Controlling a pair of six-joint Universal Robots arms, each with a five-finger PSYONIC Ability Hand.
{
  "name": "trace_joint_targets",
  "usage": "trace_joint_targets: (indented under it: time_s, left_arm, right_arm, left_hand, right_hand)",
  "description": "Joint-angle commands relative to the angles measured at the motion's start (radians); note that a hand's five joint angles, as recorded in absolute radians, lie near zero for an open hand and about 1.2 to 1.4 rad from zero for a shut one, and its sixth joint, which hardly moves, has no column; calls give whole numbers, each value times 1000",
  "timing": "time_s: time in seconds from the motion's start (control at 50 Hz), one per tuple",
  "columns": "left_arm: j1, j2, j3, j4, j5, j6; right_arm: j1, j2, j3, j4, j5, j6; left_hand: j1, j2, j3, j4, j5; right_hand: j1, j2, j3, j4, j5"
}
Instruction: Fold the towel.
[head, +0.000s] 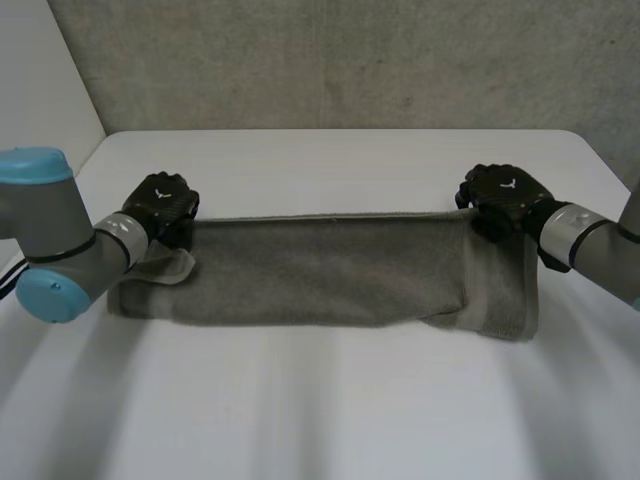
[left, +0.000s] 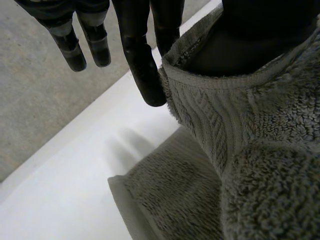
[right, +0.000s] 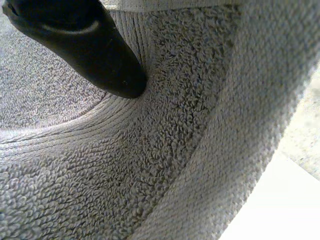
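The towel (head: 330, 270) lies as a long folded strip across the middle of the white table (head: 330, 410), from one hand to the other. The left hand (head: 160, 205) is at the far left corner of the towel. In the left wrist view it (left: 145, 75) pinches the hem between the thumb and one straight finger. The hem is lifted off the table here, and the other fingers (left: 90, 45) hang straight, apart from the cloth. A loose corner sticks out just beside the left arm (head: 60, 240).

The right hand (head: 505, 195) is on the far right corner, where the strip ends in a wider flap. In the right wrist view the towel (right: 150, 165) rises close in front of this hand (right: 90, 45) and covers most of it, so I cannot tell if it grips. A grey wall (head: 350, 60) stands behind the table. Nothing lies between the hands except the towel.
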Motion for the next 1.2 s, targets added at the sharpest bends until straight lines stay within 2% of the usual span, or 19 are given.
trace_joint_targets:
  time_s: [0.02,0.26,0.28,0.3,0.32,0.34,0.36,0.38,0.4,0.42,0.56,0.66,0.72,0.92,1.02,1.2]
  left_arm:
    - [0,-30,3,68,4,8]
    - [-1,-65,-2,127,9,10]
    - [-1,-65,-3,128,9,10]
    - [-1,-65,-3,128,9,10]
    - [-1,-62,-5,127,9,10]
    - [-1,-62,-5,127,9,10]
    - [0,-59,-8,128,6,11]
    - [0,-53,-9,128,6,10]
    - [0,-53,-9,128,6,10]
    - [-1,-40,-14,130,9,7]
    - [-7,29,-49,134,32,1]
    - [-4,105,-97,140,157,-12]
    - [-1,154,-132,139,187,-35]
    - [10,292,-264,131,193,-110]
    - [42,342,-339,130,213,-130]
    - [40,287,-419,146,236,-116]
  right_arm:
    - [10,71,-33,-10,21,-10]
    - [33,118,-44,-90,62,-10]
    - [36,115,-39,-102,68,-10]
    - [37,115,-39,-102,68,-10]
    - [40,109,-37,-114,80,-10]
    - [40,103,-36,-124,94,-10]
    - [40,103,-36,-124,94,-10]
    - [41,94,-34,-128,108,-11]
    - [46,76,-30,-131,114,-11]
    - [46,75,-30,-131,114,-11]
    - [55,-17,18,-133,114,-7]
    - [56,-116,93,-141,114,-2]
    - [60,-181,147,-137,110,-4]
    - [40,-386,404,-101,93,-16]
    - [12,-412,495,-101,61,-51]
    - [-9,-383,542,-99,51,-114]
  left_hand:
    - [102,58,-51,-59,60]
    - [102,58,-51,-59,60]
    - [-159,-203,-51,-59,-201]
    - [-162,-206,-51,-59,-204]
    - [-479,-523,-51,-59,-520]
    - [-482,-526,-51,-59,-524]
    - [-723,-767,-51,-59,-765]
    - [-987,-1031,-51,-59,-1029]
    - [-990,-1034,-51,-59,-1031]
    - [-1120,-1164,-51,-59,-1161]
    - [-1116,-1160,-51,-59,-1158]
    - [-1116,-1160,-51,-59,-1158]
    - [-1116,-1160,-51,-59,-1158]
    - [-1116,-1160,-51,-59,-1158]
    - [-1113,-1157,-51,-59,-1155]
    - [-1096,-1140,-51,-59,-1137]
  right_hand:
    - [71,63,-43,-76,58]
    - [46,38,-43,-76,33]
    - [-332,-340,-43,-76,-345]
    - [-336,-344,-43,-76,-349]
    - [-684,-693,-43,-76,-697]
    - [-888,-897,-43,-76,-902]
    - [-890,-899,-43,-76,-904]
    - [-1088,-1096,-43,-76,-1101]
    - [-1150,-1159,-43,-76,-1163]
    - [-1150,-1159,-43,-76,-1163]
    - [-1150,-1159,-43,-76,-1163]
    - [-1150,-1159,-43,-76,-1163]
    - [-1150,-1159,-43,-76,-1163]
    - [-1150,-1159,-43,-76,-1163]
    - [-1150,-1159,-43,-76,-1163]
    - [-1150,-1159,-43,-76,-1163]
